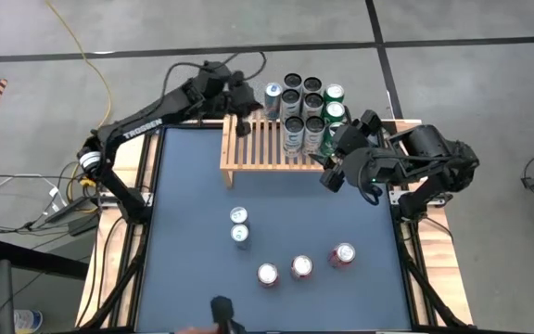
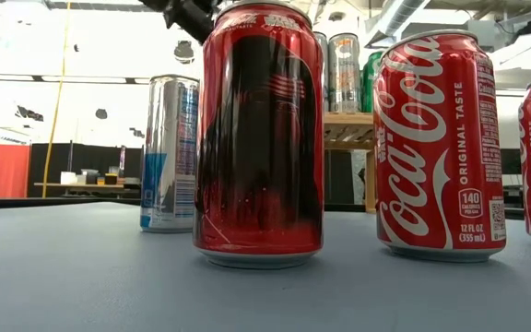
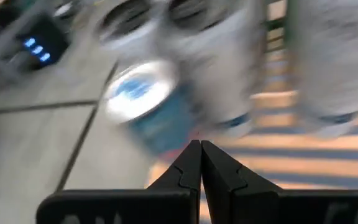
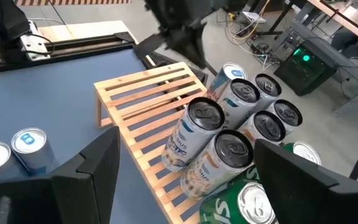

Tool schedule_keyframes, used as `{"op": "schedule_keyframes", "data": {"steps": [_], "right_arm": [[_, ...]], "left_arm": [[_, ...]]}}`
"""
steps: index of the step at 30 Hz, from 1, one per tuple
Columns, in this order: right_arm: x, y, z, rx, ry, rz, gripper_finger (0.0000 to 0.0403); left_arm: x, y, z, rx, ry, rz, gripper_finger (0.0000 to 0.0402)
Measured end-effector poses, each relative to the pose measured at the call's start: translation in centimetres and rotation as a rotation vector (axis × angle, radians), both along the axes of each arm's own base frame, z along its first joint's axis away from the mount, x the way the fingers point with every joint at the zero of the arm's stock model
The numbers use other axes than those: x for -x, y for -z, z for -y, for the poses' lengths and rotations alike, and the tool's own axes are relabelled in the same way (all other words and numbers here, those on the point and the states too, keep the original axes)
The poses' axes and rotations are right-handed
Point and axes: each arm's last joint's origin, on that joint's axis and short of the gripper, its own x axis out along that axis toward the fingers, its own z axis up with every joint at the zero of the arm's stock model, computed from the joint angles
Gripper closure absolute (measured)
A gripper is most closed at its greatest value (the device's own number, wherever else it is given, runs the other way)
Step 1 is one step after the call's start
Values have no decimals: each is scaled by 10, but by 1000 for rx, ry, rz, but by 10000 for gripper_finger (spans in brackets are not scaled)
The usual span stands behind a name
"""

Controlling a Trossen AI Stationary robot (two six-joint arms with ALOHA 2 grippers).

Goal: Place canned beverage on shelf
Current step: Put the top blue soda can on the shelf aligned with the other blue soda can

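Note:
The light-wood slatted shelf (image 1: pixel 253 148) stands at the table's far edge. Several cans (image 1: pixel 309 111) stand upright on its right part (image 4: pixel 229 134). A blue-topped can (image 1: pixel 273 96) stands at the group's far left (image 4: pixel 230 74). My left gripper (image 1: pixel 245 123) is shut, hovering over the shelf's bare far-left slats just left of that can (image 3: pixel 143 99), and holds nothing. My right gripper (image 1: pixel 335 176) is open by the shelf's right end, its fingers (image 4: pixel 92 174) apart above the cans and empty.
Two blue-and-silver cans (image 1: pixel 239 225) stand mid-table. Three red cola cans (image 1: pixel 301 267) stand nearer the front edge and loom large in the low view (image 2: pixel 261 138). The shelf's left half (image 4: pixel 142 93) is bare slats. Cables lie on the floor at the left.

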Motion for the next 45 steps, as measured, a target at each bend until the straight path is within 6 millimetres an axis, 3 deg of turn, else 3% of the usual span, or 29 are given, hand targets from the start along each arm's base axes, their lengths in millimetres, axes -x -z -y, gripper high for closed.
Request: {"op": "schedule_keyframes", "data": {"steps": [7,9,12,16,24,29,34,38,42,45], "right_arm": [[0,0,0,16,-10,-15,88],[0,0,0,16,-10,-15,88],[0,0,0,15,-10,-15,88],[0,0,1,19,-8,-19,88],[-1,0,3,55,-30,-59,88],[1,-1,4,88,-60,-92,88],[8,-5,5,116,-88,-114,88],[12,-7,8,148,-118,-147,88],[19,-11,14,118,-183,-169,88],[28,-15,20,95,-230,-174,88]], "left_arm": [[32,16,-57,206,-19,97,402],[41,22,-66,315,99,133,402],[57,29,-65,541,375,175,402],[73,23,-41,695,554,177,401],[75,-16,44,441,578,-36,402],[75,-26,72,492,538,-78,384],[82,-18,91,696,515,-194,323],[78,-11,103,730,552,-242,260],[73,8,112,749,605,-300,205],[70,27,115,827,699,-270,187]]}}
